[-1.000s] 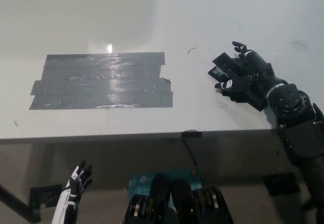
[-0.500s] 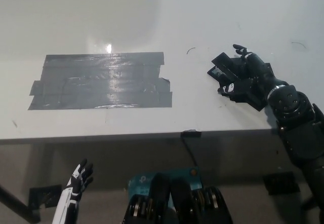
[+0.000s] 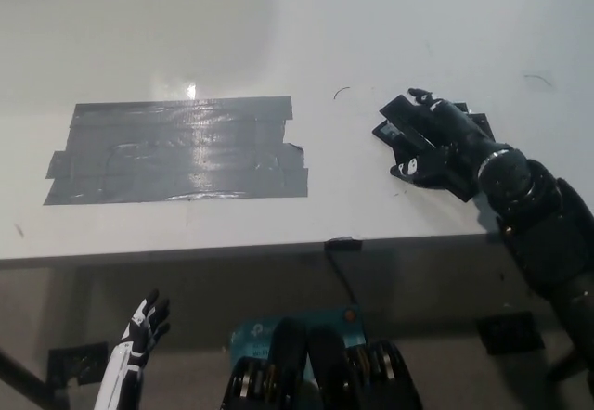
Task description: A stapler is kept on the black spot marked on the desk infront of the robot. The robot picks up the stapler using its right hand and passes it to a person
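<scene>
One black right hand (image 3: 444, 141) (fingers closed) around stapler (image 3: 408, 127), over desk (image 3: 371, 39).

The right robot hand (image 3: 436, 141) is black with a small white marking near the thumb and a rounded black wrist housing behind it, while the left robot hand (image 3: 139, 331) is white with dark fingertips.

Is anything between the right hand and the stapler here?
Nothing visible. The black right hand lies directly over the stapler, on the desk right of the tape patch. The white left hand hangs below the desk edge.
</scene>
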{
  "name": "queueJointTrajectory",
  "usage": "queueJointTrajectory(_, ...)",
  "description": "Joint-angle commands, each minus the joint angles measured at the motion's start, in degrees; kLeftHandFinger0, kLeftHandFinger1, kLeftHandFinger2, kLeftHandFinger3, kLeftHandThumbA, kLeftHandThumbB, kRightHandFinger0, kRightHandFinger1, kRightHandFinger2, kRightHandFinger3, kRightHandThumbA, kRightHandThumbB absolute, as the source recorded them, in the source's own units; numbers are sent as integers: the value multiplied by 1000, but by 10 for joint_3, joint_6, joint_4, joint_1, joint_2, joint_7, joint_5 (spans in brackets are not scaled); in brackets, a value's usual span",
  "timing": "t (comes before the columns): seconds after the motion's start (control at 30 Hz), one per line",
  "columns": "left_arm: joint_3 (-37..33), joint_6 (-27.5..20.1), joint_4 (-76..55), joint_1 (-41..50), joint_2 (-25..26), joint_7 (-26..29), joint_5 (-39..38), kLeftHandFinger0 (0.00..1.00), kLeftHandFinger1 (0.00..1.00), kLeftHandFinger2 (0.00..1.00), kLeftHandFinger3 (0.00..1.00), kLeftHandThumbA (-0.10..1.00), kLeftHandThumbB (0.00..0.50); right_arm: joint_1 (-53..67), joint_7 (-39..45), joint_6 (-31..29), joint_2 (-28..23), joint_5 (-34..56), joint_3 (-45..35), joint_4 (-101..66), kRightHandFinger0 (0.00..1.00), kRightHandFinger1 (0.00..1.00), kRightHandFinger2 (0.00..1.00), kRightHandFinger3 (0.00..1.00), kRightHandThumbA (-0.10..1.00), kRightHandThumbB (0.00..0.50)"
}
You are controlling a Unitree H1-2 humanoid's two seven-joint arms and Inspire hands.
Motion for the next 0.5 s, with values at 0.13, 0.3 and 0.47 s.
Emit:
queueJointTrajectory(0.13,-1,-15,-12,10,3,1,3,1000,1000,1000,1000,1000,489,-20,-14,52,19,-66,51,22,294,481,571,645,999,0)
queueJointTrajectory(0.3,-1,-22,-4,4,5,-1,1,1000,1000,1000,1000,1000,499,-20,-41,66,24,-87,54,20,818,927,940,910,1000,0)
queueJointTrajectory(0.47,0,-16,-11,5,4,1,2,1000,1000,1000,1000,1000,499,-4,-103,59,32,-92,28,5,0,171,332,423,1000,0)
